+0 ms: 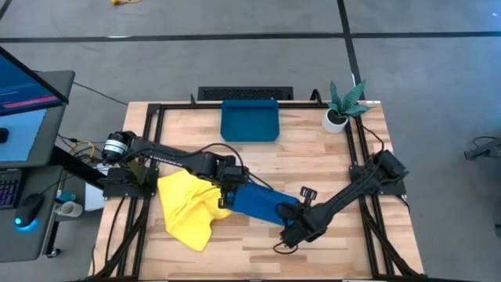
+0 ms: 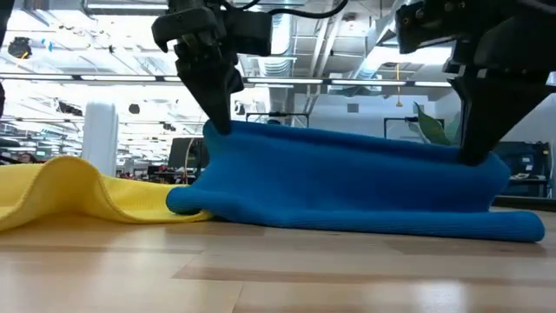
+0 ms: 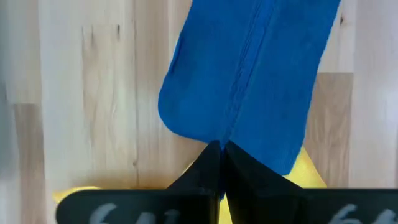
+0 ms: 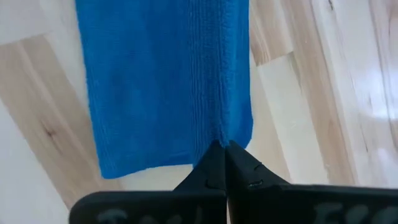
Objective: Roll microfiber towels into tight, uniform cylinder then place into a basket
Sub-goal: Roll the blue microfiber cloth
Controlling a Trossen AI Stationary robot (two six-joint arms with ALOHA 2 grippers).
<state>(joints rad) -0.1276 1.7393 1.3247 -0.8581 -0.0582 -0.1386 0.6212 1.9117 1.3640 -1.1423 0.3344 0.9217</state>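
Observation:
The blue microfiber towel (image 1: 258, 202) is a folded strip at the table's middle, stretched between my two grippers. My left gripper (image 1: 228, 196) is shut on its end beside the yellow towel, and my right gripper (image 1: 291, 223) is shut on its other end. In the low view the blue towel (image 2: 347, 183) hangs like a ridge, its lower fold lying on the table. The yellow microfiber towel (image 1: 184, 207) lies crumpled on the table at the left, partly under the blue one. The teal basket (image 1: 250, 121) stands at the far edge. My left gripper pinches a raised crease (image 3: 225, 134) at the blue towel's end nearest the yellow towel, between its two fingers. The fingers come steeply from above. This end is held up (image 2: 228, 130), and the cloth below it rests on the table and the yellow towel. My right gripper pinches the blue towel's end edge near a corner (image 4: 224, 134) between its two fingers, slanting down from above. That end is lifted (image 2: 473, 156) and the cloth sags between the two holds, its lower fold (image 2: 486, 224) lying on the table.
A small white pot with a green plant (image 1: 340, 110) stands at the far right corner. Bare wood (image 1: 313, 157) lies between the towels and the basket. A desk with a monitor (image 1: 23, 94) stands beyond the table's left edge.

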